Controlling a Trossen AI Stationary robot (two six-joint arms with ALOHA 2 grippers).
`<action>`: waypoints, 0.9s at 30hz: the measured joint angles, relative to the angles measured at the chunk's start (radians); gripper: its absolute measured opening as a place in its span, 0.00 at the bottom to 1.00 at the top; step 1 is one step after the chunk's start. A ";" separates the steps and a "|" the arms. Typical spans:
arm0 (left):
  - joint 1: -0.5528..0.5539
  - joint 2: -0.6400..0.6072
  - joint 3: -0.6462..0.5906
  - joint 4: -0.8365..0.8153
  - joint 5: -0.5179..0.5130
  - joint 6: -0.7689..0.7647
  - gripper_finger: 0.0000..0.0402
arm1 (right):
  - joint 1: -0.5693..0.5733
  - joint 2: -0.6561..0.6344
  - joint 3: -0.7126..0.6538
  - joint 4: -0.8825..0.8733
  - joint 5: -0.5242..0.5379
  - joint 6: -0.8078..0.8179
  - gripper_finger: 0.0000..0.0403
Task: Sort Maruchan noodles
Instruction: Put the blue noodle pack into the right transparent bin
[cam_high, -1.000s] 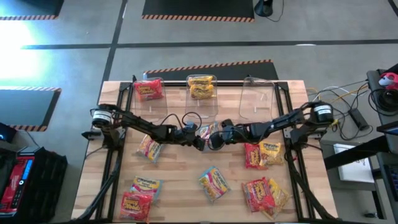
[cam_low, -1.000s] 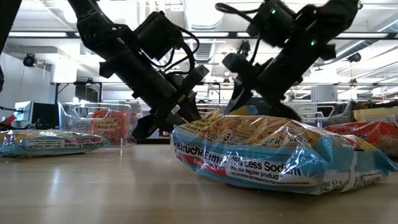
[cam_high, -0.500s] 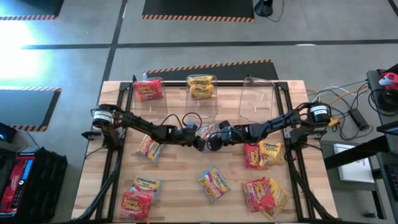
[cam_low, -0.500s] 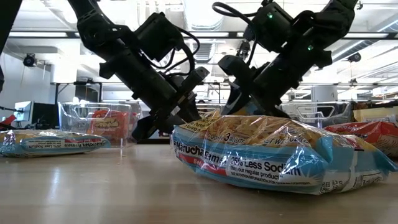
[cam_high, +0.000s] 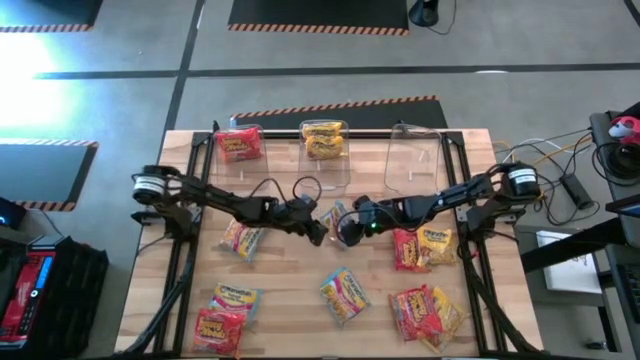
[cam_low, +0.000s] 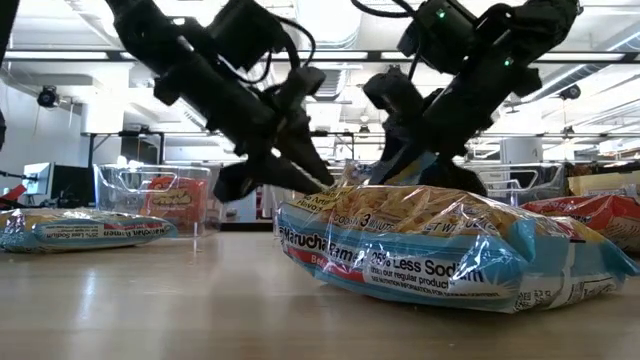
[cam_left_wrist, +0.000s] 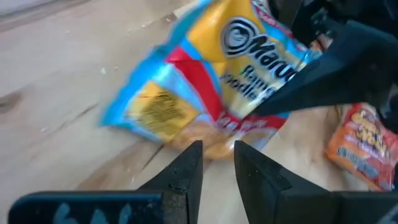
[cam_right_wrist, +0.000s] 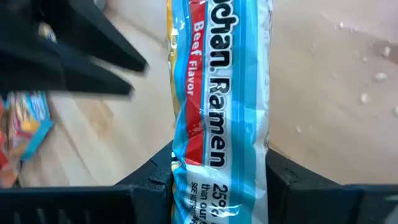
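The packet clamped between the right hand's fingers reads "Ramen", "Beef Flavor" and "25%" on blue, red and white; it sits at the centre of the high view, where both hands meet. The left hand has its fingers nearly together with only a thin gap, pinching the packet's edge, where part of the "Maruchan" logo shows on yellow. In the foreground of the low view another packet lies flat, printed "Maruchan", "25% Less Sodium" and "than our regular product". Since half a second ago the left arm's base joint has swung toward the left edge of the high view and its hand has risen slightly, while the right hand has barely moved. The other packets are scattered over the lower half of the light wooden tabletop, with a red one in the bin at upper left and a yellow one in the middle bin. Around the tabletop is grey floor with hazard-striped mats; the low view looks into a workshop with ceiling pipes and strip lights.
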 joint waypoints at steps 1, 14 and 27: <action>0.000 -0.018 0.000 -0.017 0.000 0.009 0.19 | 0.000 -0.016 0.000 -0.023 -0.015 -0.011 0.31; 0.000 -0.138 0.002 -0.057 -0.007 0.090 0.19 | -0.082 -0.403 0.045 -0.473 -0.158 -0.263 0.31; 0.009 -0.137 0.002 -0.057 -0.006 0.197 0.19 | -0.334 -0.468 0.320 -0.990 -0.033 -0.648 0.31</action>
